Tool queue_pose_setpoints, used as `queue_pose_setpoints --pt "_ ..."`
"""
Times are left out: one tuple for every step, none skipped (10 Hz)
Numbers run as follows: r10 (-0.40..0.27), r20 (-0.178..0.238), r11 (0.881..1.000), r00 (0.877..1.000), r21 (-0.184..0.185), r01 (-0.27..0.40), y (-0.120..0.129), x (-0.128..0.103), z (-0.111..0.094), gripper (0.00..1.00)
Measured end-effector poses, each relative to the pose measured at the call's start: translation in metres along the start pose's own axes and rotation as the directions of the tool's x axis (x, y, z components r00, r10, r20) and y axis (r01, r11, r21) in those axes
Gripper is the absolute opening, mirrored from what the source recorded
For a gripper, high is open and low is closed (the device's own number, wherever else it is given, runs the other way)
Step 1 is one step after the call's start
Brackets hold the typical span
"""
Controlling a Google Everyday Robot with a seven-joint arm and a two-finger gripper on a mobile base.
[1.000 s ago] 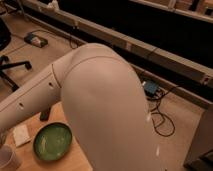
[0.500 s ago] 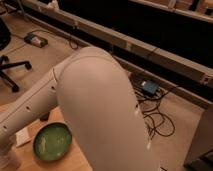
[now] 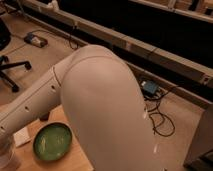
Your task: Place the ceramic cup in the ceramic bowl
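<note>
The green ceramic bowl [image 3: 52, 141] sits empty on the wooden table [image 3: 75, 161], at the lower left of the camera view. A pale, cup-like white shape [image 3: 7, 154], probably the ceramic cup, stands at the bottom left corner, left of the bowl and apart from it. My big white arm [image 3: 100, 105] fills the middle. Its forearm [image 3: 30, 107] runs down-left above the bowl and leaves the picture at the left edge. The gripper is past that edge, out of view.
A flat white packet [image 3: 21, 136] lies between the cup and the bowl. On the floor are an office chair base [image 3: 11, 70], a dark device [image 3: 35, 39], and a blue box with cables [image 3: 149, 89]. A long rail [image 3: 150, 50] runs across the back.
The arm's elbow and forearm have barely moved. The bowl still shows fully; it has not moved on the table.
</note>
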Motion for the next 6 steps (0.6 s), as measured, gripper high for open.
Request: queue_pose_setpoints --pt "-0.021 0.013 1.000 1.000 -0.007 0.021 -0.005 -0.014 0.003 0.27" --pt "-0.039 0.024 0.999 0.999 -0.018 0.039 -0.013 -0.027 0.009 0.37" --pt "-0.058 0.045 0.997 0.997 -0.039 0.059 -0.021 -0.038 0.017 0.49" --pt "-0.066 0.053 0.996 0.996 -0.053 0.069 -0.024 -0.041 0.024 0.57" --pt "-0.077 0.063 0.994 0.995 -0.071 0.081 -0.025 -0.043 0.031 0.68" --pt "-0.080 0.065 0.993 0.995 -0.085 0.086 -0.025 -0.042 0.035 0.76"
